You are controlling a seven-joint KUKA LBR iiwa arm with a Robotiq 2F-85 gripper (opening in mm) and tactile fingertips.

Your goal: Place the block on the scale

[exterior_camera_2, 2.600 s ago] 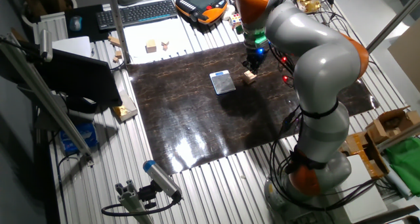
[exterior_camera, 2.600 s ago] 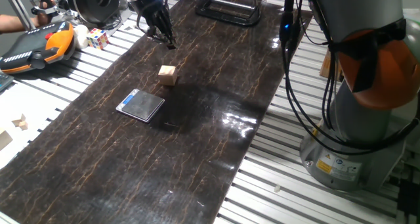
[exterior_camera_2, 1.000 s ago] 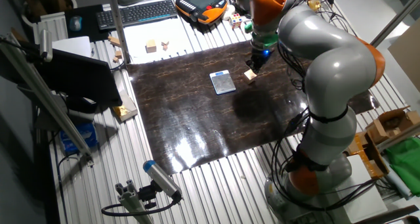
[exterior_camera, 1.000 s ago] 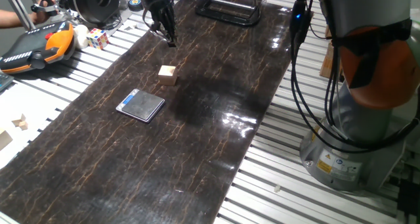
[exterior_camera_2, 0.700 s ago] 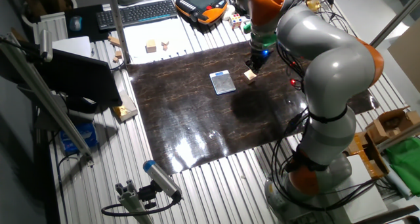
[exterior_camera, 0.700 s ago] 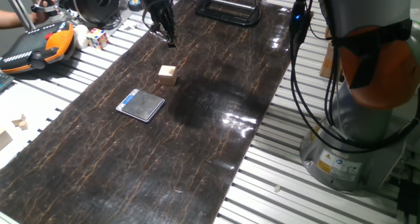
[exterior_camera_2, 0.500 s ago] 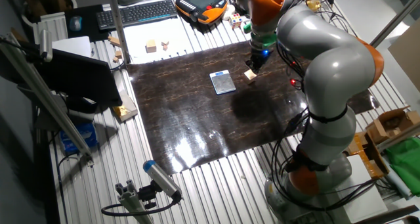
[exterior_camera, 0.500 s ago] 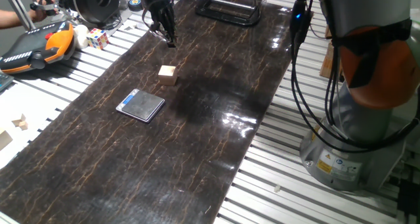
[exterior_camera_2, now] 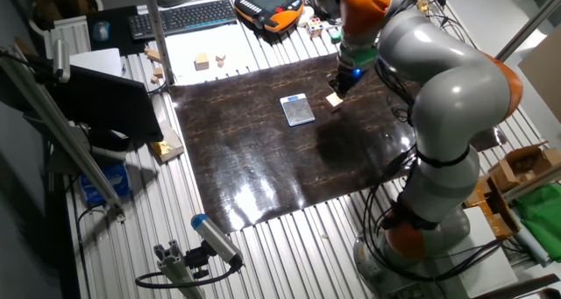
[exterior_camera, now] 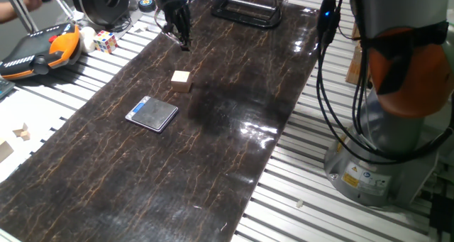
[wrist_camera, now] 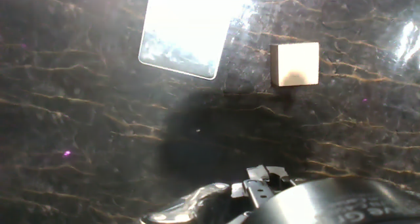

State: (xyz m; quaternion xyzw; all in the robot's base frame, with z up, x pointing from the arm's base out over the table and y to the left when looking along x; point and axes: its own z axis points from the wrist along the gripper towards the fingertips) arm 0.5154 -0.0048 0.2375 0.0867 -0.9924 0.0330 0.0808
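The block point(exterior_camera: 181, 80) is a small tan wooden cube on the dark mat, apart from the scale point(exterior_camera: 152, 113), a thin flat square with a dark top and silver rim. Both show in the other fixed view, block point(exterior_camera_2: 334, 100) and scale point(exterior_camera_2: 297, 110). In the hand view the block point(wrist_camera: 294, 64) lies upper right and the scale point(wrist_camera: 187, 30) is washed out by glare. My gripper point(exterior_camera: 183, 40) hangs above the mat just beyond the block, empty, its dark fingers closed.
An orange-black pendant point(exterior_camera: 39, 50) and a multicoloured puzzle cube point(exterior_camera: 105, 40) lie off the mat at the far left. Pale wood scraps point(exterior_camera: 21, 133) lie on the slatted table. A black frame point(exterior_camera: 248, 11) stands at the mat's far end. The robot base point(exterior_camera: 386, 150) stands at the right.
The arm's upper links have swung a little to the right, and the gripper has tilted slightly, its fingertips staying about where they were. The block and the scale have not moved.
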